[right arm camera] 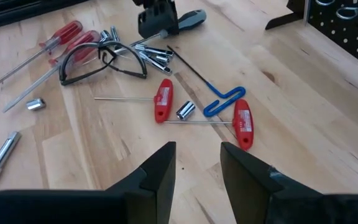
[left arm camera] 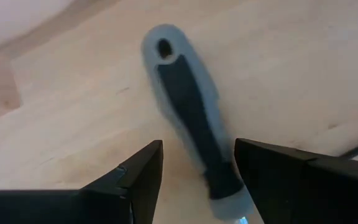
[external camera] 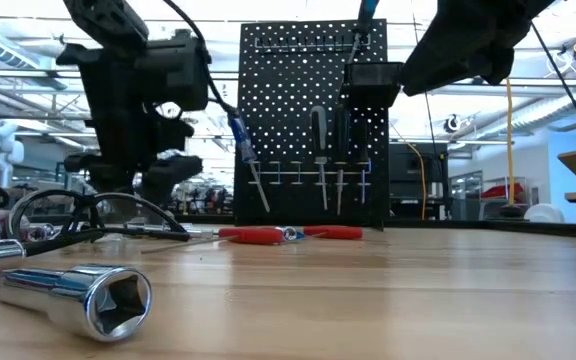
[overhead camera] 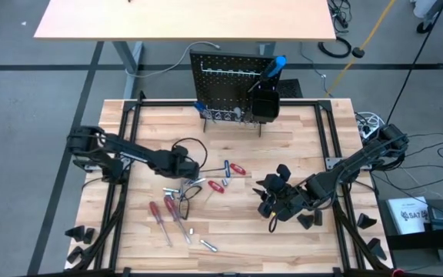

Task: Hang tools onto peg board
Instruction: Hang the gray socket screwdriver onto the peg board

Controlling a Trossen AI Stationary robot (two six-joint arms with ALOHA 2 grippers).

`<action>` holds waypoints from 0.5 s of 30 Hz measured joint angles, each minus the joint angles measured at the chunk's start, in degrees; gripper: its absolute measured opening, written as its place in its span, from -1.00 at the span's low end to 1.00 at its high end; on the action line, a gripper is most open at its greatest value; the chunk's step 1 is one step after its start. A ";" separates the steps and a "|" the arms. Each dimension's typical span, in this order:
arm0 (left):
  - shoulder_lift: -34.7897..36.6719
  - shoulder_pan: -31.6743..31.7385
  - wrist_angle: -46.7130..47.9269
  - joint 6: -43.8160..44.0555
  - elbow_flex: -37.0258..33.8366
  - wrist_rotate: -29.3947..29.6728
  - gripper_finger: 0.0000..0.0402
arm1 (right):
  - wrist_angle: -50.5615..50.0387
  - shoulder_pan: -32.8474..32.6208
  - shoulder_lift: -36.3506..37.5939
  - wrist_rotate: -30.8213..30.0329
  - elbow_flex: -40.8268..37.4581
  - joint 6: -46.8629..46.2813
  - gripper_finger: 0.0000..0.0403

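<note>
The left gripper [overhead camera: 193, 166] sits low over the wooden counter [overhead camera: 237, 231], its fingers [left arm camera: 135, 177] open on either side of a grey-and-black screwdriver handle [left arm camera: 191, 127] that lies on the wood; no contact with the handle can be confirmed. The right gripper [overhead camera: 271, 201] hangs above the counter's right half, its fingers [right arm camera: 160, 171] parted and holding nothing. The peg board [overhead camera: 233, 86] stands upright at the counter's far edge, with screwdrivers on its lower hooks and a blue-handled tool [overhead camera: 275, 68] in its black bin [overhead camera: 264, 104]. Loose tools remain on the counter: two red T-handle keys [right arm camera: 163, 99], a blue-handled hex key [right arm camera: 224, 99], red-handled screwdrivers [overhead camera: 162, 215] and chrome sockets [external camera: 73, 295].
</note>
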State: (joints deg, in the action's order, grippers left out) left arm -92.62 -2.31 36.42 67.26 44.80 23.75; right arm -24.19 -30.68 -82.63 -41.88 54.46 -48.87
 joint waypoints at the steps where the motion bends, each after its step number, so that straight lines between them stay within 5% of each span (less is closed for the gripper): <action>1: -0.63 0.22 -1.45 -0.06 0.00 -0.39 0.03 | 0.00 0.00 0.00 0.01 0.00 0.03 -0.41; 10: -4.22 1.80 -5.57 -4.05 0.42 -1.74 0.02 | 0.05 0.00 0.00 0.01 0.00 0.05 -0.41; 15: -4.15 1.80 -5.96 -9.22 0.42 -2.12 -0.20 | 0.10 0.00 0.00 -0.01 0.00 0.05 -0.41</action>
State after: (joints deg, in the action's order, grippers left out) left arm -96.77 -0.51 30.45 58.04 45.21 21.62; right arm -24.10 -30.68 -82.63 -41.89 54.46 -48.82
